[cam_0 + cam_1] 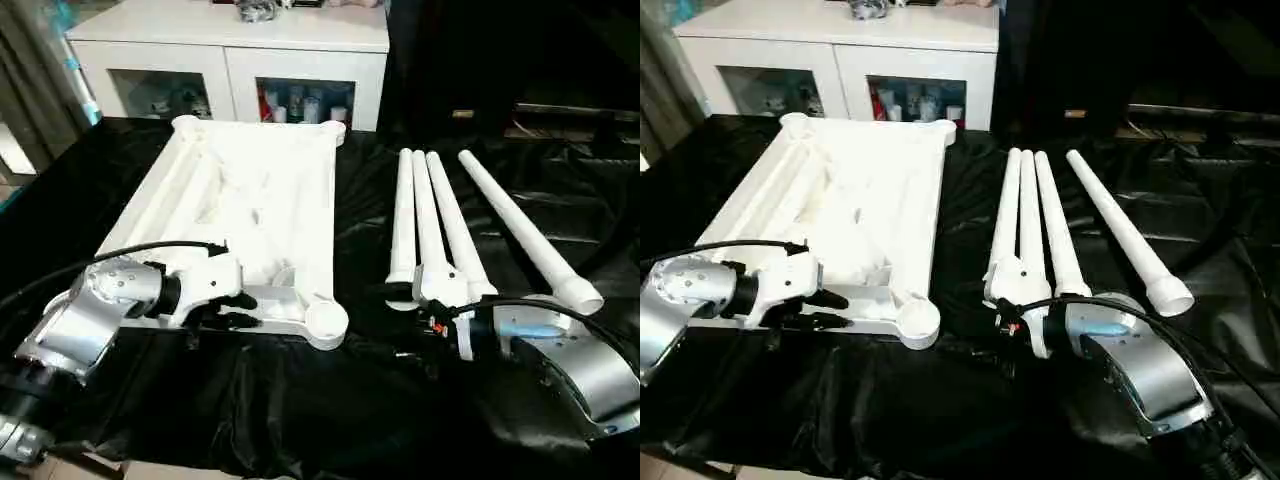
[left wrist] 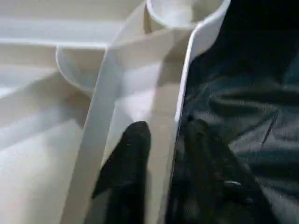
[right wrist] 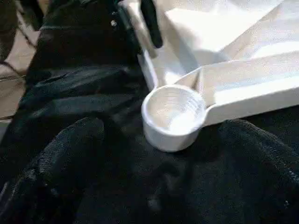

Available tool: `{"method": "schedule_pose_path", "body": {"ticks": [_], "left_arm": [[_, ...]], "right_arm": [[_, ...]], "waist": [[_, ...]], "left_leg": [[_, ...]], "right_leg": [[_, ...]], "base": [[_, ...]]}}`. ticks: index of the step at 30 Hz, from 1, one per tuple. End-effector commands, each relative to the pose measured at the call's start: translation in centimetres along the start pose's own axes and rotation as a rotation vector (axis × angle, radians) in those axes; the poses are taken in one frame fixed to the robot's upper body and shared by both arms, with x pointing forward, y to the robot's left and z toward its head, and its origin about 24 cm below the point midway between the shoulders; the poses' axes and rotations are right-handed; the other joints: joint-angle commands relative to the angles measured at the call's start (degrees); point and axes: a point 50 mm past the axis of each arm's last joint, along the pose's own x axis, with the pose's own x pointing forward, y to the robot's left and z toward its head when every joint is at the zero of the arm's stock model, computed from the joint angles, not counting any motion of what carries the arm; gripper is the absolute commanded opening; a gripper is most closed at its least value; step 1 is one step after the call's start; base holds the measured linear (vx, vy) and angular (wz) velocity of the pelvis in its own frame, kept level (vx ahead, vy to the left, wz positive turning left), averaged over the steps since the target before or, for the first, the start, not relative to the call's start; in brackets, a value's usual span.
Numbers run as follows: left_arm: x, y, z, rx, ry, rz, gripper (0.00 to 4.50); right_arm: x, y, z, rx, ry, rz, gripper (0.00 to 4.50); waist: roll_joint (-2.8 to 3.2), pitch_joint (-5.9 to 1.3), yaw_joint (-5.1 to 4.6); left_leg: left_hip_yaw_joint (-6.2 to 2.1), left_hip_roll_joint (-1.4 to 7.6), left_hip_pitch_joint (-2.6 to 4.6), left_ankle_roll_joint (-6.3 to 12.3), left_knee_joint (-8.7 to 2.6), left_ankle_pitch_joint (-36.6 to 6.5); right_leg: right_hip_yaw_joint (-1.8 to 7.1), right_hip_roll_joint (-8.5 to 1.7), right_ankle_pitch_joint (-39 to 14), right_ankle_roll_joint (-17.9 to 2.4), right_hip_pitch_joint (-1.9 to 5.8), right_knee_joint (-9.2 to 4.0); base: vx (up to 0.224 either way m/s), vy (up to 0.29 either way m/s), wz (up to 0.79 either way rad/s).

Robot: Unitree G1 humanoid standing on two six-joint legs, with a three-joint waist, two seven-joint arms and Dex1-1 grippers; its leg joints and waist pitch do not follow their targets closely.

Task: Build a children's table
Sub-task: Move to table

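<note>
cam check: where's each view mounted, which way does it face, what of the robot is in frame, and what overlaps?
Left and right eye views: head stereo pair, facing forward and down; tabletop upside down, four legs, both silver forearms.
Left wrist view: along the left gripper, its fingers straddling the tabletop's near rim.
Right wrist view: along the right gripper, open, facing the corner socket.
Shared: both wrist views show that socket; the right wrist view also catches the left gripper.
</note>
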Motion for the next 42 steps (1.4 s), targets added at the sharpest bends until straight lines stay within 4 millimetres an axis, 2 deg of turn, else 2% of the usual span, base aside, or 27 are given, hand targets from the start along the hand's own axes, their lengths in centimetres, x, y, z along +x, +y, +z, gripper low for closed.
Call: {"method": "schedule_pose_path", "body": {"ticks": [1, 2, 3, 5, 7, 8, 9, 10, 12, 15, 19, 21, 23, 25, 27, 30, 36, 42], "left_arm": [[0.1, 0.4, -0.1, 0.018, 0.024, -0.043, 1.90], [0.2, 0.4, -0.1, 0.018, 0.025, -0.047, 2.00], [0.3, 0.4, -0.2, 0.016, 0.028, -0.060, 2.05], [0.6, 0.5, -0.3, 0.007, 0.030, -0.081, 2.21], [1.1, 0.7, -0.4, 0.018, 0.035, -0.082, 2.33], [1.3, 0.8, -0.4, 0.026, 0.036, -0.082, 2.42], [1.3, 0.8, -0.4, 0.025, 0.038, -0.085, 2.13], [1.3, 0.8, -0.4, 0.025, 0.038, -0.086, 1.94], [1.5, 0.8, -0.6, 0.010, 0.050, -0.117, 2.02], [1.4, 0.8, -0.7, 0.016, 0.062, -0.129, 1.51], [1.2, 1.1, -0.8, 0.041, 0.067, -0.101, 1.41], [1.2, 1.2, -0.9, 0.049, 0.080, -0.090, 1.06], [1.1, 1.3, -1.1, 0.066, 0.102, -0.066, 0.96], [1.1, 1.4, -1.0, 0.088, 0.101, -0.042, 0.65], [1.1, 1.5, -0.9, 0.098, 0.097, -0.031, 0.61], [1.1, 1.2, -0.8, 0.135, 0.102, -0.017, 0.23], [1.6, 0.3, -0.8, 0.182, 0.100, 0.013, 0.03], [1.5, -0.2, -0.5, 0.268, 0.129, 0.127, 0.03]], "right_arm": [[-0.4, 0.1, 0.5, -0.009, -0.011, 0.001, 4.50], [-0.4, 0.1, 0.5, -0.008, -0.010, 0.001, 4.50], [-0.4, 0.2, 0.5, -0.008, -0.009, 0.001, 4.50], [-0.5, 0.2, 0.5, -0.006, -0.007, -0.001, 4.50], [-0.5, 0.3, 0.5, -0.002, -0.006, -0.006, 4.50], [-0.5, 0.4, 0.5, -0.001, -0.006, -0.007, 4.50], [-0.5, 0.4, 0.5, 0.000, -0.005, -0.008, 4.50], [-0.5, 0.4, 0.5, 0.000, -0.005, -0.008, 4.50], [-0.6, 0.5, 0.5, 0.002, -0.004, -0.011, 4.50], [-0.5, 0.5, 0.5, 0.004, -0.001, -0.011, 4.50], [-0.3, 0.5, 0.6, 0.003, -0.002, -0.008, 4.50], [-0.2, 0.5, 0.6, 0.002, -0.002, -0.008, 4.50], [-0.2, 0.5, 0.6, 0.002, -0.002, -0.007, 4.50], [-0.1, 0.5, 0.7, 0.002, -0.003, -0.007, 4.50], [-0.1, 0.5, 0.7, 0.002, -0.004, -0.006, 4.50], [0.0, 0.5, 0.7, 0.004, -0.006, -0.006, 4.50], [0.1, 0.5, 0.6, 0.007, -0.009, -0.010, 4.50], [0.1, 0.6, 0.5, 0.010, -0.013, -0.018, 4.50]], "waist": [[0.27, -3.24, -0.10], [0.32, -3.25, -0.06], [0.76, -3.18, -0.13], [0.57, -3.19, -0.22], [1.17, -3.11, -0.31], [0.92, -3.21, -0.28], [1.16, -3.12, -0.27], [1.11, -3.15, -0.28], [1.10, -3.09, -0.29], [1.09, -2.96, -0.29], [0.97, -2.97, -0.27], [1.08, -2.97, -0.22], [0.98, -2.95, -0.26], [1.05, -2.85, -0.19], [1.05, -2.75, -0.16], [1.21, -2.77, -0.10], [1.33, -3.11, -0.32], [1.36, -3.21, -0.23]], "left_leg": [[-1.11, 4.05, 0.07, 0.65, -5.12, -8.8], [-1.13, 4.08, -0.10, 0.74, -5.06, -8.1], [-1.12, 4.24, -0.05, 0.57, -5.06, -8.2], [-1.14, 4.20, -0.24, 0.61, -5.06, -7.8], [-1.13, 4.24, -0.06, 0.61, -5.00, -8.2], [-1.19, 4.38, -0.14, 0.58, -5.00, -7.7], [-1.20, 4.35, -0.22, 0.69, -4.99, -7.7], [-1.12, 4.33, -0.16, 0.72, -4.97, -7.8], [-1.12, 4.35, -0.13, 0.75, -4.99, -7.7], [-1.14, 4.44, -0.09, 0.69, -5.11, -8.1], [-1.16, 4.50, -0.11, 0.62, -5.13, -8.2], [-1.15, 4.53, -0.13, 0.71, -5.09, -8.0], [-1.17, 4.55, -0.15, 0.70, -5.14, -7.9], [-1.16, 4.56, -0.08, 0.60, -5.19, -8.7], [-1.18, 4.63, -0.02, 0.28, -5.30, -9.7], [-1.24, 4.68, 0.01, -0.02, -5.35, -10.3], [-1.18, 4.67, -0.20, 0.66, -5.20, -7.3], [-1.09, 4.69, -0.31, 1.72, -5.15, -5.8]], "right_leg": [[3.24, -4.85, -6.6, -14.8, 2.83, -4.14], [3.26, -5.09, -6.6, -15.0, 2.92, -4.01], [3.25, -5.15, -6.7, -15.2, 2.81, -4.14], [3.24, -5.14, -6.3, -15.3, 3.01, -4.03], [3.23, -5.11, -6.3, -15.6, 2.89, -4.25], [3.24, -5.24, -5.3, -15.9, 3.11, -4.01], [3.26, -5.26, -5.3, -15.9, 3.11, -4.03], [3.26, -5.25, -5.4, -16.0, 3.08, -4.12], [3.24, -5.26, -5.9, -16.1, 3.08, -4.16], [3.22, -5.22, -6.4, -16.3, 2.98, -4.18], [3.29, -5.33, -6.7, -16.2, 3.04, -4.17], [3.28, -5.39, -6.0, -16.3, 3.01, -4.16], [3.24, -5.29, -5.9, -16.3, 3.02, -4.11], [3.28, -5.40, -7.2, -16.0, 2.96, -4.26], [3.36, -5.44, -8.9, -15.7, 2.86, -4.42], [3.34, -5.44, -9.8, -15.5, 2.81, -4.49], [3.13, -5.35, -2.8, -16.6, 3.12, -3.86], [3.02, -5.27, -2.6, -16.4, 3.23, -3.91]], "base": [[0.000, 0.000, 0.00], [0.000, 0.000, 0.00], [0.000, 0.000, 0.00], [0.000, 0.000, 0.00], [0.000, 0.000, 0.00], [0.000, 0.000, 0.00], [0.000, 0.000, 0.00], [0.000, 0.000, 0.00], [0.000, 0.000, 0.00], [0.000, 0.000, 0.00], [0.000, 0.000, 0.00], [0.000, 0.000, 0.00], [0.000, 0.000, 0.00], [0.000, 0.000, 0.00], [0.000, 0.000, 0.00], [0.000, 0.000, 0.00], [0.000, 0.000, 0.00], [0.000, 0.000, 0.00]]}}
